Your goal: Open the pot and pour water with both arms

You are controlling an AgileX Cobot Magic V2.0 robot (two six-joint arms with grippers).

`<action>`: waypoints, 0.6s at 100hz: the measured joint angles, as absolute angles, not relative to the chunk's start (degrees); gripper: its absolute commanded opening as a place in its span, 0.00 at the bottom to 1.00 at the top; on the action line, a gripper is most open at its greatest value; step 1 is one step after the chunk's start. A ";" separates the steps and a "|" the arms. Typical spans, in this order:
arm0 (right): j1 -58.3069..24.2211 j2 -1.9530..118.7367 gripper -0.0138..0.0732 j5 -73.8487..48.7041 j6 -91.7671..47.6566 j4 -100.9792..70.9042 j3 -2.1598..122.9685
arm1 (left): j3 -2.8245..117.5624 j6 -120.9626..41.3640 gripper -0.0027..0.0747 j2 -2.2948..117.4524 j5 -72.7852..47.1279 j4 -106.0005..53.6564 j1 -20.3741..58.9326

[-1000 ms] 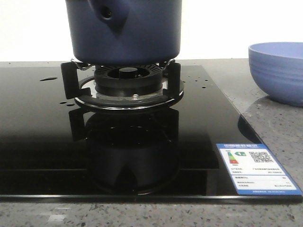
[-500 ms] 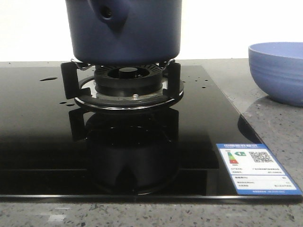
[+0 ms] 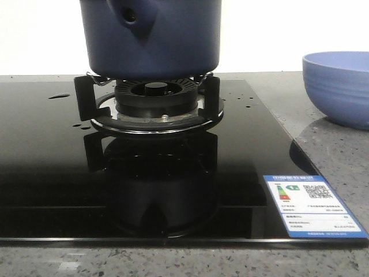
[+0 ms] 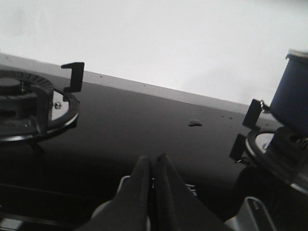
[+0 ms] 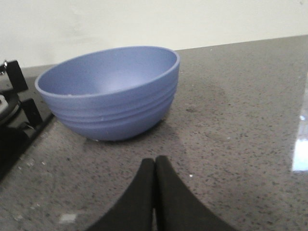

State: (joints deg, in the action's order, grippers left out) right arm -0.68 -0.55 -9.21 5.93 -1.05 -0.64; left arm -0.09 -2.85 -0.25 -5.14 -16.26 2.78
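Observation:
The dark navy pot (image 3: 151, 37) stands upright on the gas burner (image 3: 150, 101), its tapered stub with a round hole facing the front view. Its top is cut off by the frame, so any lid is out of view. The pot's side also shows in the left wrist view (image 4: 291, 94). Small drops of water (image 3: 59, 96) lie on the black glass; one drop shows in the left wrist view (image 4: 194, 123). My left gripper (image 4: 152, 160) is shut and empty, low over the glass. My right gripper (image 5: 155, 161) is shut and empty over the counter, short of the bowl.
A lighter-blue round bowl (image 3: 339, 86) stands on the grey speckled counter at the right (image 5: 109, 89). The black glass hob (image 3: 52, 173) has a blue label (image 3: 311, 205) at its front right corner. A second burner (image 4: 29, 103) shows in the left wrist view.

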 measured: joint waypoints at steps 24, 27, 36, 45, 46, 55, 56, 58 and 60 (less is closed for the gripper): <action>-0.68 -0.55 0.09 -5.72 5.93 -12.14 -0.64 | -0.09 -2.85 0.01 -0.25 -5.03 -31.05 2.78; -0.68 -0.55 0.09 -5.36 5.93 -14.73 -0.64 | -0.09 -2.85 0.01 -0.25 -4.90 -33.07 2.78; -0.68 -0.55 0.09 -4.96 6.01 -20.17 -0.64 | -0.09 -2.85 0.01 -0.25 -4.65 -39.56 2.78; -0.68 -0.55 0.09 -5.93 6.06 -23.26 -0.51 | -0.09 -2.85 0.01 -0.25 -4.52 -42.80 2.78; -0.68 -0.55 0.09 -6.15 6.06 -23.49 -0.51 | 0.00 -2.85 0.01 -0.25 -4.52 -43.03 2.78; -0.68 -0.55 0.10 -10.29 6.06 -23.87 1.46 | 0.58 -2.85 0.01 -0.25 -5.09 -43.59 2.78; -0.68 -0.55 0.10 -10.66 6.06 -23.87 1.74 | 0.90 -2.85 0.01 -0.25 -5.20 -43.59 2.78; -0.68 -0.55 0.10 -11.77 5.89 -23.87 2.73 | 1.25 -2.85 0.01 -0.25 -5.60 -43.59 2.78; -0.68 -0.55 0.10 -12.92 5.79 -23.87 3.90 | 1.90 -2.98 0.01 -0.25 -6.19 -43.43 2.78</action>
State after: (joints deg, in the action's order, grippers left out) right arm -0.68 -0.55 -12.92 5.79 -23.87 3.90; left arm 1.90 -2.98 -0.25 -6.19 -43.43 2.78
